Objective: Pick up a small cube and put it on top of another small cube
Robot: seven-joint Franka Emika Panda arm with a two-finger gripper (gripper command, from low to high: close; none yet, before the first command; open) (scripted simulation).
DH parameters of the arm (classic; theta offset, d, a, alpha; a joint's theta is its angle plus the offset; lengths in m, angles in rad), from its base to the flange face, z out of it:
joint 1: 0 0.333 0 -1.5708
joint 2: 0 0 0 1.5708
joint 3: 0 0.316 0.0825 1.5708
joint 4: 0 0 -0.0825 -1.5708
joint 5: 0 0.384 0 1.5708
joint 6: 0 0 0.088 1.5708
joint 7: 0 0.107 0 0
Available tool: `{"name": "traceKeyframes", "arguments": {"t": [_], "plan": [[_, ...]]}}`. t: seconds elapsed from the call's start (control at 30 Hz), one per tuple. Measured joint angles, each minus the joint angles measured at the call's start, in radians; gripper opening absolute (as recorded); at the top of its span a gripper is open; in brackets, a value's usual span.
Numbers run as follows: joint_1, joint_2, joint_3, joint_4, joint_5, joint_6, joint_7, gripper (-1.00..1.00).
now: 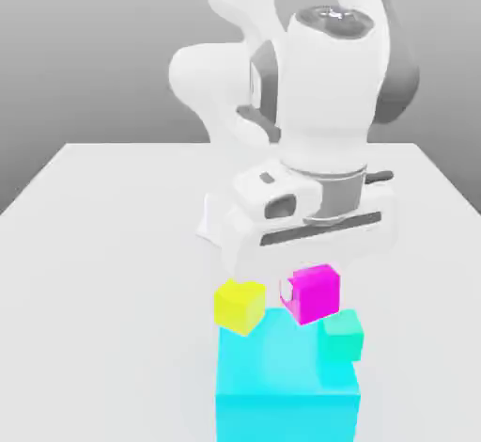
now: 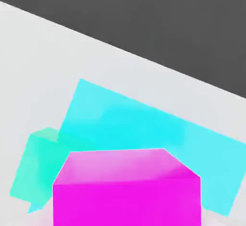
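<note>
The small cube [image 1: 318,292] is plain magenta-pink and hangs under the white hand, a little above the table. My gripper [image 1: 308,288] is shut on it, with one pale finger [image 1: 287,290] showing on the cube's side toward the exterior view's left. In the hand view the small cube [image 2: 126,191] looms close, in front of the other blocks. A yellow cube [image 1: 240,305] of about the same size sits just to the exterior view's left of it. A teal-green cube [image 1: 341,335] sits lower, to the exterior view's right.
A large cyan block [image 1: 287,384] stands in front of the small cubes, and the cyan block [image 2: 144,124] lies under the teal-green cube [image 2: 33,165]. The white table [image 1: 103,243] stretches away on both sides. The arm's bulky white links rise behind.
</note>
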State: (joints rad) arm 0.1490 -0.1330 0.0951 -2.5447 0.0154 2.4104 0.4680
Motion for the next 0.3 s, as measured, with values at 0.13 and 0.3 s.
{"name": "traceKeyframes", "arguments": {"t": [0.13, 0.3], "plan": [[0.028, 0.050, 0.013, -0.023, 0.003, 0.074, -0.062, -1.00], [0.030, 0.105, 0.012, -0.039, -0.007, 0.144, -0.058, 1.00]]}}
